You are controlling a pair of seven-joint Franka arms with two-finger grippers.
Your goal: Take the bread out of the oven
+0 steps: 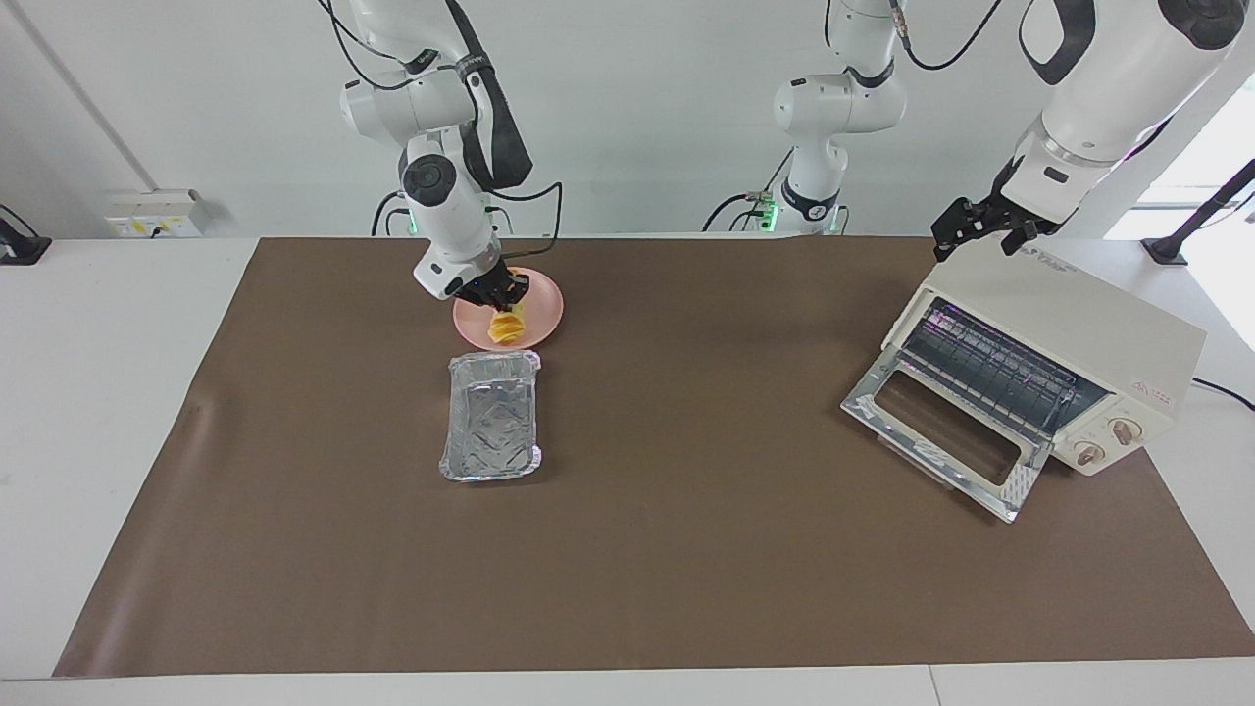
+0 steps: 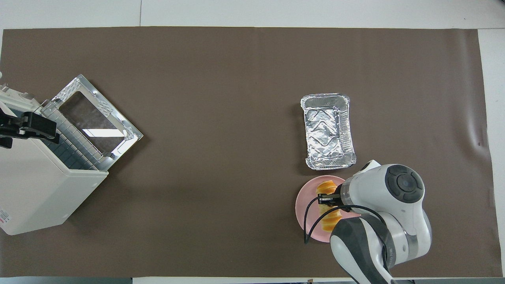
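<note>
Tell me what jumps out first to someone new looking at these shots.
The cream oven at the left arm's end of the table, glass door dropped open, rack bare. Then the golden bread on the pink plate at the right arm's end, right end effector on it, next to a foil tray.

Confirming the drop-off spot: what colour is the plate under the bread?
Pink; the plate shows best in the overhead view.
</note>
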